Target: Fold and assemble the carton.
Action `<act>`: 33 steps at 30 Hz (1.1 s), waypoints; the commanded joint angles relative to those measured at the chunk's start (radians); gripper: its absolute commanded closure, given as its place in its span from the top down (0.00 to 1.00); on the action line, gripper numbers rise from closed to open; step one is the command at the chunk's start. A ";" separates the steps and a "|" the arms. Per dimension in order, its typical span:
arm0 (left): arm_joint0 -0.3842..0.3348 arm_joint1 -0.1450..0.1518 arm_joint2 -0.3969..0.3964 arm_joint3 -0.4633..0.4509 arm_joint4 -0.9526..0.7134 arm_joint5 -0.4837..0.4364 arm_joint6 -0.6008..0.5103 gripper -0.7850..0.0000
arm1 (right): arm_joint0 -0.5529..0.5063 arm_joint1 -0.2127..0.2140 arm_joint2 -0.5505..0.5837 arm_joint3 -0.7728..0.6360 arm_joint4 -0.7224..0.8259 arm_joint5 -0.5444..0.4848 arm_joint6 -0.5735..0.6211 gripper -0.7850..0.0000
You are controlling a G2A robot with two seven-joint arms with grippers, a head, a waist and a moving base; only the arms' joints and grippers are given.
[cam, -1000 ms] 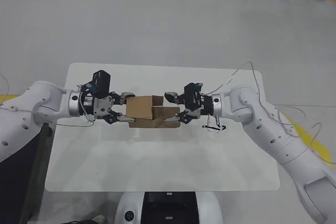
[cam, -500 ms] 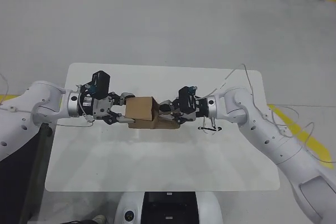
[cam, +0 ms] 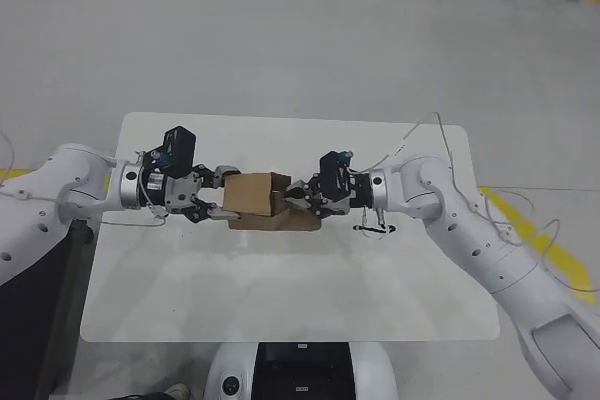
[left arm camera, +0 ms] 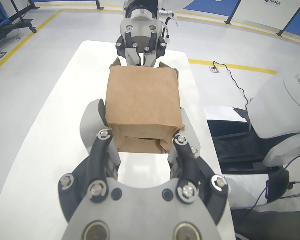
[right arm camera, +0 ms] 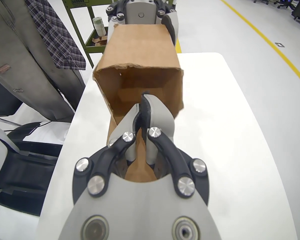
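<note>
The white table (cam: 280,290) takes up the middle of the top view. The carton (cam: 252,194) lies on its side just above the frame's centre, stretched between arms that come in from the left and right edges. I cannot tell whether it rests on the tabletop or hangs just over it. The arrangement looks deliberate: one arm braces the box body so the other can work the unfinished end. The left gripper (left arm camera: 142,116) is spread to the carton's full width, one finger pressed on each side wall at the end nearest its own camera. That end's flaps look folded in, so this is a firm clasp on the body. The right gripper (right arm camera: 143,101) reaches into the open mouth at the opposite end. Its jaws are drawn almost together, and a strip of brown card runs beneath them down to the finger bases. I judge it is empty and above the lower flap (right arm camera: 113,128), which juts from the mouth's bottom edge, probably ready to be bent inward.
</note>
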 commanded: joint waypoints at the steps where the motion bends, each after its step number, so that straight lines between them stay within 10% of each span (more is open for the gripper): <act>1: -0.003 0.002 0.003 0.002 0.001 0.000 0.004 0.40 | -0.014 0.012 0.023 -0.006 0.024 -0.001 0.028 0.00; 22: -0.017 0.022 0.012 -0.015 0.052 0.000 0.086 0.39 | -0.184 0.081 0.089 0.025 0.724 0.167 0.536 0.00; 33: -0.016 0.016 0.030 -0.022 0.069 0.000 0.068 0.36 | -0.131 0.024 0.017 0.035 0.710 0.135 0.431 0.00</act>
